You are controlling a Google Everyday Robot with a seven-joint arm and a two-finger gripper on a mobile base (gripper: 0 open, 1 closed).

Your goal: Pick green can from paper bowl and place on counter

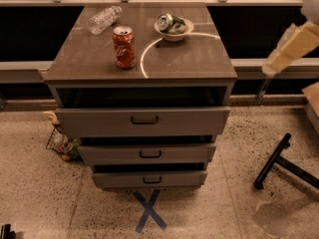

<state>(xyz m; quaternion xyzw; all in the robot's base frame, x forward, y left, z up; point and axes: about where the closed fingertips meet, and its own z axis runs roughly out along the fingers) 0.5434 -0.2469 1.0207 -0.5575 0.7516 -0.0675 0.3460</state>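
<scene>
Noted: green can on its side in the paper bowl, which sits on the worktop. Left of the bowl and nearer me, red soda can upright; clear bottle lying farther left. The gripper hangs well right of the bowl, off the worktop. I cannot tell if it is open or closed.

Counter, paper bowl, red can, clear bottle, end effector at far right
</scene>
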